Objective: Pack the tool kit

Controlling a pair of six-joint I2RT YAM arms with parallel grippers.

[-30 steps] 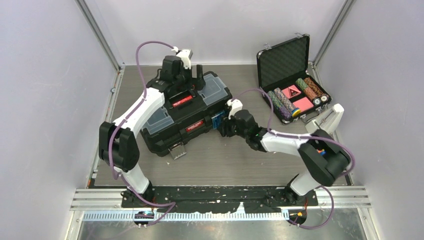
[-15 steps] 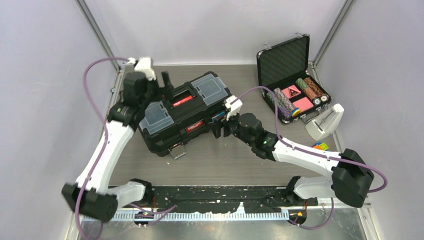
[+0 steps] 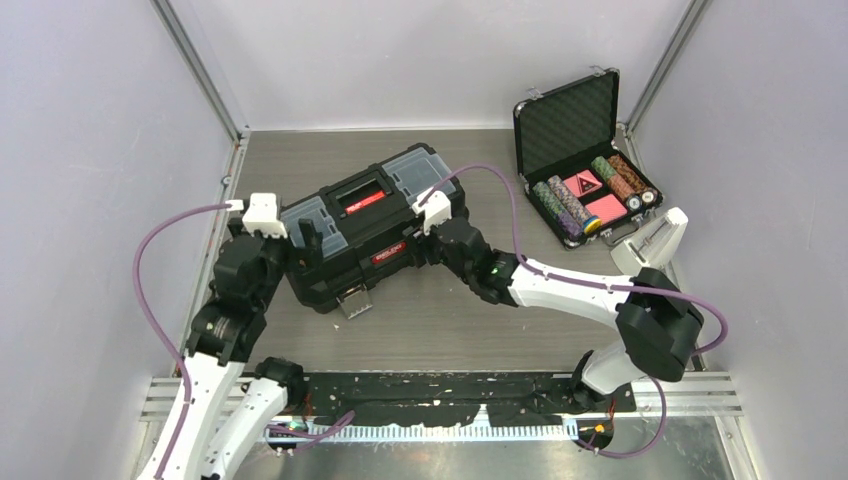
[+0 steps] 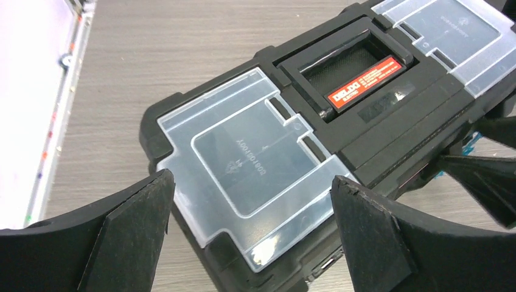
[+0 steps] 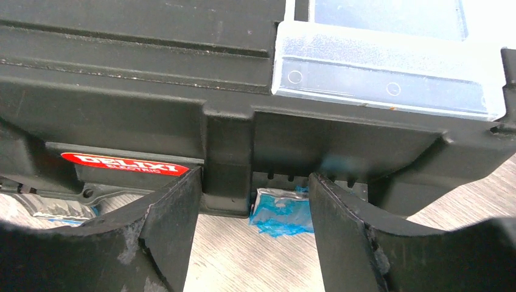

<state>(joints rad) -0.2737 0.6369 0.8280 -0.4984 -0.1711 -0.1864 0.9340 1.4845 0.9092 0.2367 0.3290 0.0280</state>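
Note:
The tool kit (image 3: pixel 372 232) is a black toolbox with its lid down, lying at an angle left of centre. It has two clear-lidded top compartments (image 4: pixel 243 164) and a red-labelled handle (image 4: pixel 365 82). My left gripper (image 3: pixel 308 243) hovers open at its left end, and the clear lid shows between the spread fingers (image 4: pixel 131 237). My right gripper (image 3: pixel 438 238) is open low against the box's right front wall (image 5: pixel 152 91). A blue latch (image 5: pixel 283 210) hangs down on the table between its fingers (image 5: pixel 341 231), and neither finger touches it. No loose hand tools are in view.
An open black foam-lined case (image 3: pixel 585 150) of poker chips stands at the back right. A white object (image 3: pixel 652 240) lies just in front of it. A metal clasp (image 3: pixel 352 303) hangs from the toolbox front. Purple walls close in on both sides.
My left arm has swung from above the handle to the toolbox's left end. My right gripper has opened and moved in against the box's right front by the latch.

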